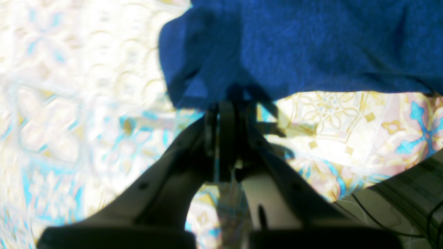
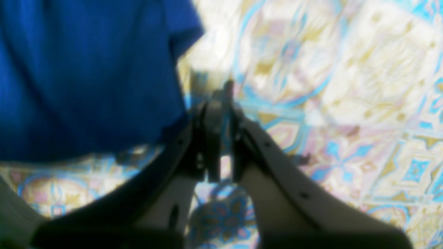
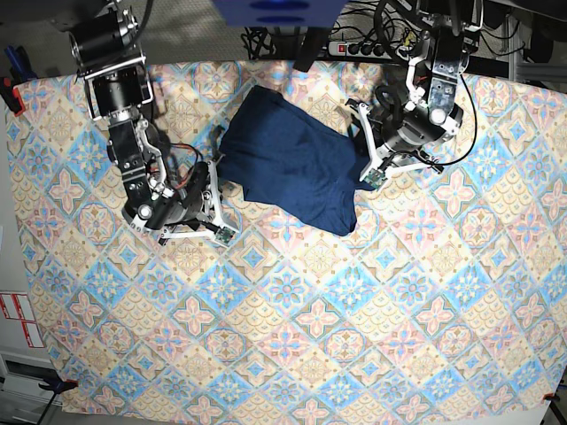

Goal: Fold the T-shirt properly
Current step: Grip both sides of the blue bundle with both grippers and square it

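The dark navy T-shirt (image 3: 288, 159) lies bunched on the patterned tablecloth at the top centre. In the left wrist view the T-shirt (image 1: 311, 45) fills the top, and my left gripper (image 1: 226, 105) is shut with its tips right at the fabric's lower edge. I cannot tell whether any cloth is pinched. In the base view my left gripper (image 3: 364, 181) sits at the shirt's right edge. My right gripper (image 2: 221, 100) has its fingers nearly together with nothing between them, just right of the T-shirt (image 2: 86, 69). In the base view, my right gripper (image 3: 221, 232) hovers off the shirt's lower-left edge.
The pastel tile-patterned tablecloth (image 3: 292, 336) covers the whole table. Cables and a power strip (image 3: 368, 44) lie beyond the far edge, and the floor past the table edge (image 1: 408, 193) shows in the left wrist view. Both arm bases stand at the far corners.
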